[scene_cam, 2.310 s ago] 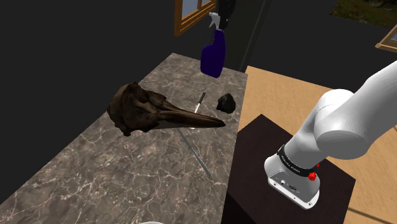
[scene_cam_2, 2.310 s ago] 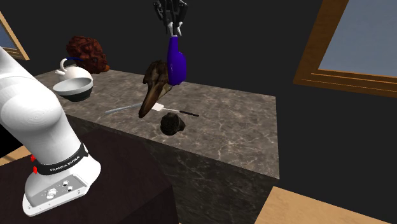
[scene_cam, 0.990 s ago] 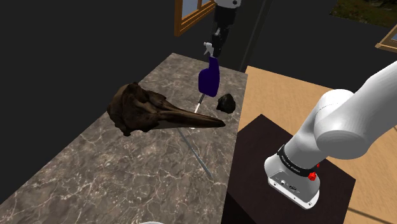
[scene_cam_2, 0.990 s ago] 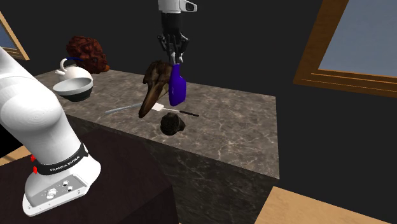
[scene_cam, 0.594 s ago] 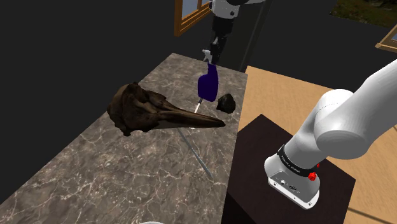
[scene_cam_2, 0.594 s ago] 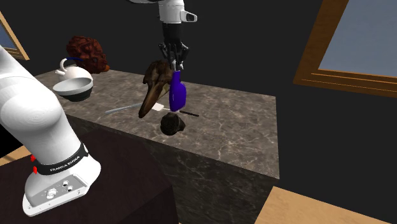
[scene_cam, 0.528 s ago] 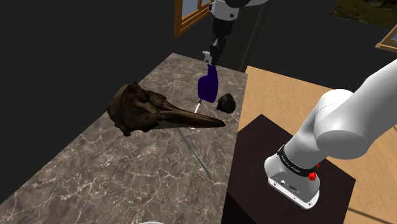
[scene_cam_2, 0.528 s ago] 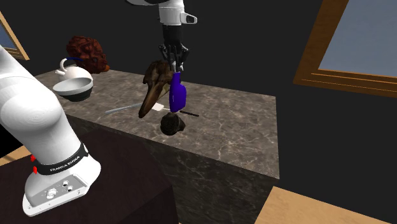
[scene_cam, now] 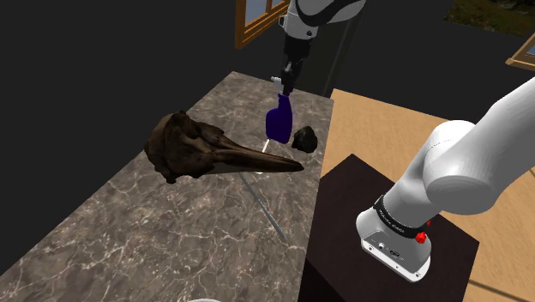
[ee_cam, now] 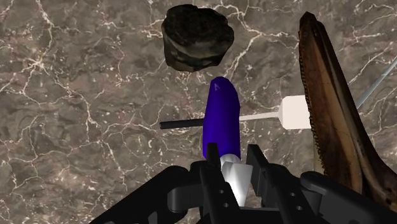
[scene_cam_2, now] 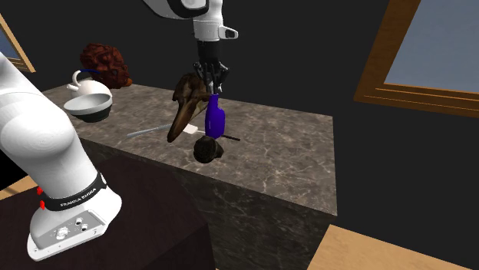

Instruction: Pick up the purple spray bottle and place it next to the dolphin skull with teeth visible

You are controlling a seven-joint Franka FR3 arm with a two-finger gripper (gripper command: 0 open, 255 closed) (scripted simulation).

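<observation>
Holding a purple spray bottle (scene_cam_2: 216, 120) upright by its nozzle in the pincer (scene_cam_2: 211, 79), low near the worktop's (scene_cam: 154, 223) edge nearest the stand (scene_cam: 343, 206), beside the skull's (scene_cam: 201, 150) snout, ready for release.

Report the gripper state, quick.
Gripper: shut on the purple spray bottle, clasped at its white top.

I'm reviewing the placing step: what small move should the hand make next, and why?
Probably lower slowly, straight down. The hand is shut on the white nozzle of the purple spray bottle, which hangs beside the beak of the dolphin skull, seemingly just above the marble counter. A black-handled utensil lies under it, so it may land unevenly.
</observation>
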